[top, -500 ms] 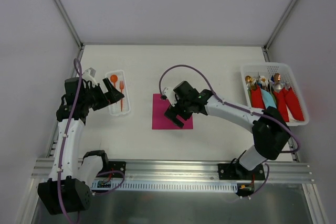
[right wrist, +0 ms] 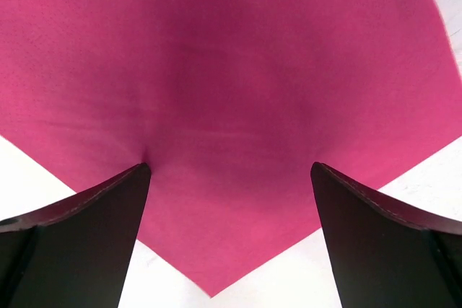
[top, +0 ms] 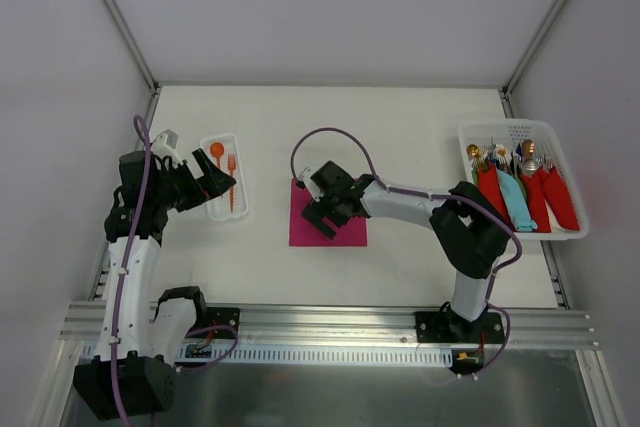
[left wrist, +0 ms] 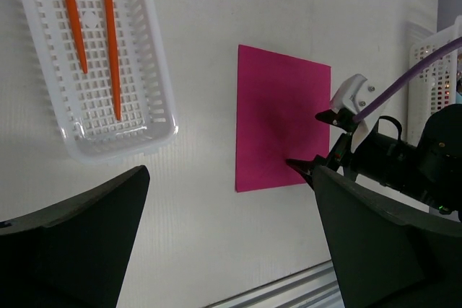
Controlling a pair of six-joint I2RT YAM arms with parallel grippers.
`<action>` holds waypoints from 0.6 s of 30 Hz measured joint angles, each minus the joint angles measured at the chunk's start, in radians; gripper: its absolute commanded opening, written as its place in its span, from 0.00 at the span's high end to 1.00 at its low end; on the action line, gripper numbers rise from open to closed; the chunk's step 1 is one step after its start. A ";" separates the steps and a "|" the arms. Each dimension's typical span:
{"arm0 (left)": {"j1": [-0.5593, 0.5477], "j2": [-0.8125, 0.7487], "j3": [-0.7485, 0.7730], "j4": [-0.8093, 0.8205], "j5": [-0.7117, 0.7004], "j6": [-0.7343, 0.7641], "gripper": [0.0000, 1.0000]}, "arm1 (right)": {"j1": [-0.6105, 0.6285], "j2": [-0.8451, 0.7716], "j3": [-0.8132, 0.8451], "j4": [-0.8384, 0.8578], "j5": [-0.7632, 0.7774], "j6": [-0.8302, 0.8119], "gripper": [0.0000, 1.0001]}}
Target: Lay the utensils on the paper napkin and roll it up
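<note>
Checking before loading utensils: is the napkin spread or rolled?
Spread: the napkin lies flat as a square, with no rolled or lifted edge showing.

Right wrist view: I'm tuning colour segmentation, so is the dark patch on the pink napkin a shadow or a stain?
Right wrist: the paper napkin darkens softly between the open jaws, with no hard outline, so most likely their shadow; the jaws themselves look dark and featureless. Left wrist: a fainter dim patch at the same spot, with crisp napkin edges. Top external: even light, no glare.
</note>
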 measured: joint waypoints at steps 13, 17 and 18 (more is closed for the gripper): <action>0.000 -0.020 -0.001 -0.004 -0.057 -0.022 0.01 | 0.005 0.117 0.134 0.015 0.109 0.362 0.04; 0.000 -0.025 -0.003 -0.005 -0.080 -0.027 0.01 | -0.009 0.167 0.209 -0.036 0.131 0.513 0.06; 0.000 -0.025 -0.004 -0.004 -0.085 -0.029 0.01 | -0.013 0.178 0.227 -0.051 0.137 0.544 0.06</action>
